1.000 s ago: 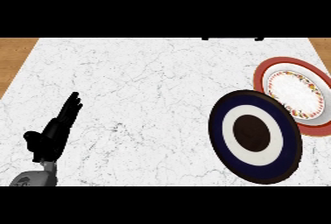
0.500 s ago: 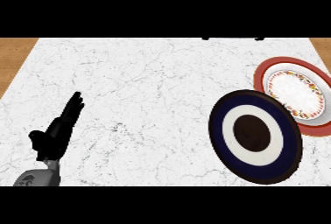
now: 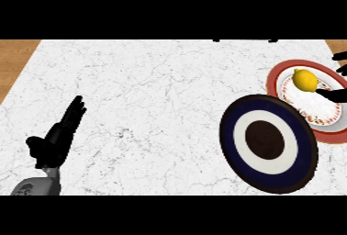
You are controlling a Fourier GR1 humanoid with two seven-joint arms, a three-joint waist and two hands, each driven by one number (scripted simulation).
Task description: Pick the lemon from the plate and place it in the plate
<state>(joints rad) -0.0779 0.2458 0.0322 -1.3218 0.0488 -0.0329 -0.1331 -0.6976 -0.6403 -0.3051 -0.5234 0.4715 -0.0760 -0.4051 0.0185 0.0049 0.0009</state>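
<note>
A: Where does the yellow lemon [image 3: 305, 80] lie?

B: On the red-rimmed patterned plate [image 3: 279, 77], at the right edge of the white marble desk [image 3: 156, 92].

A: And the dark blue plate with a white ring and black centre [image 3: 268, 142]?

B: In front of that plate and a little left, overlapping its near edge.

A: The hands?

B: The left robot hand [image 3: 58, 137] shows at the near left. The right robot hand [image 3: 337, 94] shows at the right edge, just beside the lemon.

You see a yellow lemon [image 3: 305, 80] on a red-rimmed white plate with speckled band [image 3: 283, 73] — beside a navy, white and dark-brown ringed plate [image 3: 268, 142] — on a grey-veined white marble desk [image 3: 149, 92].
</note>
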